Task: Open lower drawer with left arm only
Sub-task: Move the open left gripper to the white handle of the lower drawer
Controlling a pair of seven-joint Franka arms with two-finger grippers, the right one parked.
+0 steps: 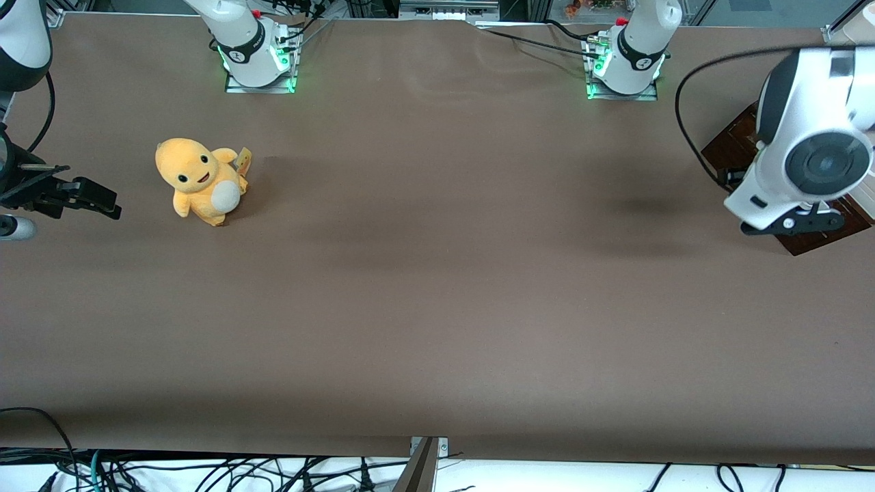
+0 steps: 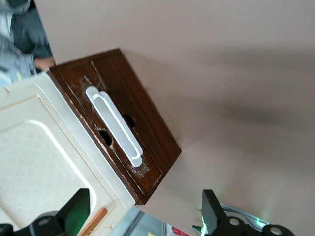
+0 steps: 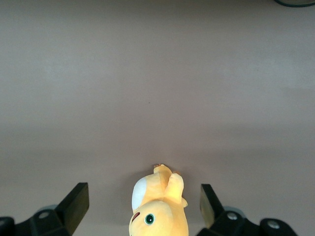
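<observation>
lower drawer [image 2: 129, 129] beneath spread jaws

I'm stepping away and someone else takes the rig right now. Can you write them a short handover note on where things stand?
Gripper: open, holding nothing, hovering above the cabinet, clear of the handle.
Left arm: over the cabinet at the working arm's end of the table.
Lower drawer: dark brown front with a white bar handle, beside the cream cabinet body. How far out it stands cannot be told.
Yellow plush toy: toward the parked arm's end, not involved.
Done: approach only.
Left: lower onto the handle, close, pull the drawer out.
</observation>
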